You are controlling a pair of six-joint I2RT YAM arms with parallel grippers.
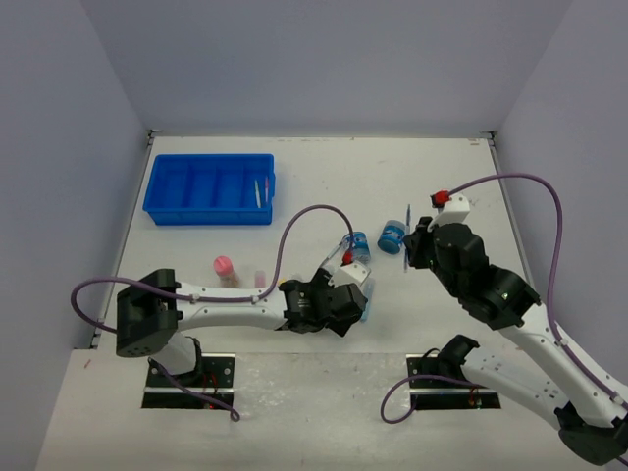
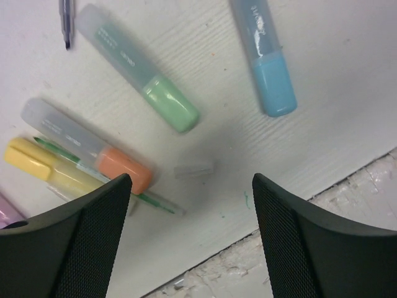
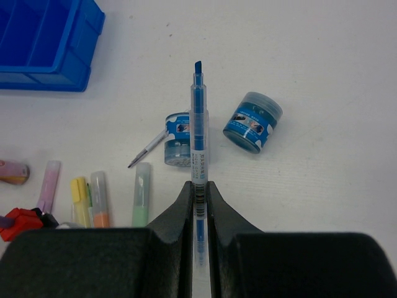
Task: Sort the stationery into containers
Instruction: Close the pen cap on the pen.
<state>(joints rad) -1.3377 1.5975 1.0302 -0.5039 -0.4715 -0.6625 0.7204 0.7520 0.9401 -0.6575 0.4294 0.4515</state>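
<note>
My left end effector (image 2: 191, 184) wide over white surface (image 2: 335, 81), green marker (image 2: 164, 99) just ahead. My right end effector (image 3: 199, 187) pinches blue pen (image 3: 198, 118). Plain grey walls (image 1: 324, 59).

Left hand (image 2: 192, 186) spread; right hand (image 3: 198, 186) seemingly clamped

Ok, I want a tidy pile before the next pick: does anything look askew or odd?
A thin clear pen with green ink lies slanted under the orange-capped translucent marker stick, beside the yellow marker stick. A small translucent scrap lies loose near them; what it is, I cannot tell.
</note>
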